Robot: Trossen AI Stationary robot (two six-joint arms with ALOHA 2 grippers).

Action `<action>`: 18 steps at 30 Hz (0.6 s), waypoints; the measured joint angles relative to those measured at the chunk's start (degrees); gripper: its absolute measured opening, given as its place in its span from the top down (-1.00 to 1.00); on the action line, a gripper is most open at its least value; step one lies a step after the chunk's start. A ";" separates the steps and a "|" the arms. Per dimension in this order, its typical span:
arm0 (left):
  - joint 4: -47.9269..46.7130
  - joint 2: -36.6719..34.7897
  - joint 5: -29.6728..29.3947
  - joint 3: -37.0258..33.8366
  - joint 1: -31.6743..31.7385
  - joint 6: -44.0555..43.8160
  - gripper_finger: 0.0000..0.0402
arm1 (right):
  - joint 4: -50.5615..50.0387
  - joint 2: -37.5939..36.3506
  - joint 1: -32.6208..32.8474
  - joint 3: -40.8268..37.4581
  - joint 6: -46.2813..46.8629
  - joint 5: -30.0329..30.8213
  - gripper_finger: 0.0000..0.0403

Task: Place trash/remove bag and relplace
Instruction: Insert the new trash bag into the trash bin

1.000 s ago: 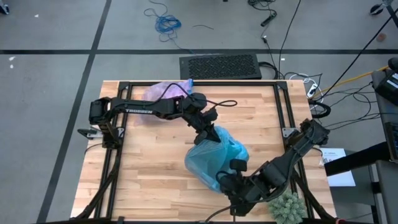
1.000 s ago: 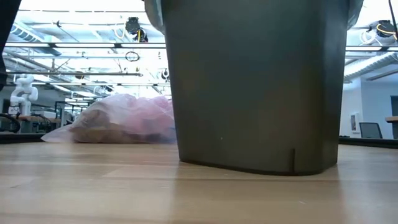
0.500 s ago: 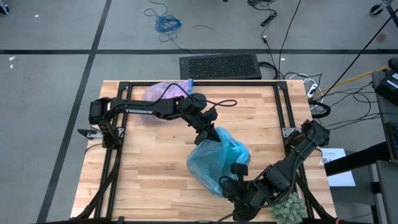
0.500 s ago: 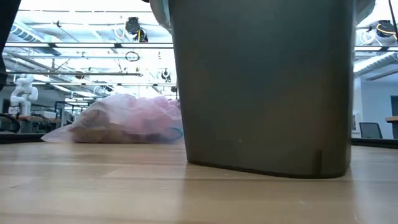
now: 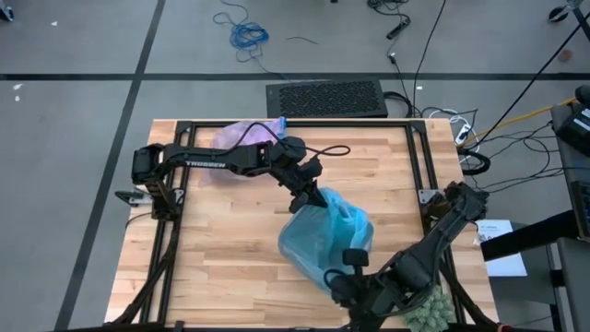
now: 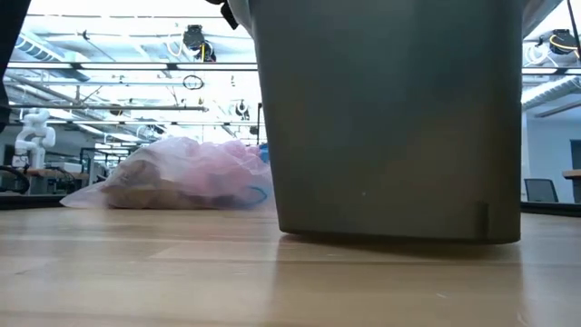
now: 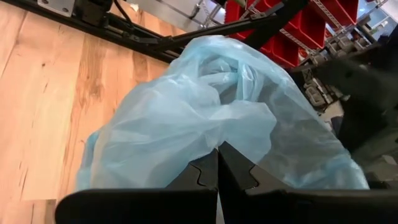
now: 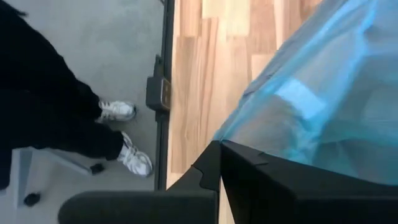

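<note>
So from what I can see the first half looks done: the old bag (image 5: 241,136), that thin crinkly lavender-pink liner, is already out and lying slumped at the far left part of the bench (image 5: 212,249), and in the low view you can make out brownish lumps through the plastic, which I'd guess is the trash (image 6: 145,189) bundled inside. What's left is the replace part. The left pincer (image 5: 308,197) reaches in from the far-left side to the middle of the bench and its fingers are pressed together, pinching the far edge of the light blue plastic bag (image 5: 324,238), a glossy see-through film all puffed up and wrinkled over the bin (image 6: 386,118). The bin itself reads as a dark grey smooth-walled plastic tub, slightly tapered toward its base, standing upright on the pale wood planks. Over on the near-right, the right pincer (image 5: 343,278) is also squeezed shut on the near edge of that blue bag, right beside the green spiky plant (image 5: 426,308) at the bench corner. My take: the liner is draped but not yet seated neatly around the rim, so tucking it down is the remaining job.
</note>
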 joint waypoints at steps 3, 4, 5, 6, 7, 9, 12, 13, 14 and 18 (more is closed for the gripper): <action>-0.02 0.00 0.00 0.00 0.00 0.00 1.00 | 0.09 2.25 -0.28 0.00 -0.22 -1.47 1.00; -0.06 0.00 -0.02 0.00 0.00 0.03 1.00 | 0.09 2.90 -0.44 0.00 -0.20 -1.43 1.00; -0.05 0.00 -0.02 0.00 0.00 0.04 1.00 | 0.09 3.59 -0.56 0.00 -0.20 -1.47 1.00; -0.03 0.00 -0.04 0.00 0.00 0.04 1.00 | 0.09 4.20 -0.66 0.00 -0.20 -1.45 1.00; -0.05 0.00 -0.07 0.00 0.00 0.04 1.00 | 0.09 4.83 -0.92 0.00 -0.15 -1.53 1.00; 0.06 0.00 -0.05 0.00 -0.02 0.02 1.00 | 0.06 5.65 -1.20 0.00 -0.02 -1.44 1.00; 0.10 0.00 -0.10 0.03 -0.07 0.01 1.00 | 0.04 6.62 -1.51 0.07 -0.01 -1.09 1.00; 0.07 0.00 -0.11 0.04 -0.03 -0.04 1.00 | 0.00 6.72 -1.61 0.08 0.05 -0.78 1.00; 0.05 0.00 -0.11 0.04 0.00 -0.09 1.00 | -0.03 6.72 -1.74 -0.18 0.12 -0.77 1.00; 0.01 0.00 -0.37 0.04 0.04 -0.09 1.00 | 0.36 6.42 -2.17 -2.33 2.07 0.17 1.00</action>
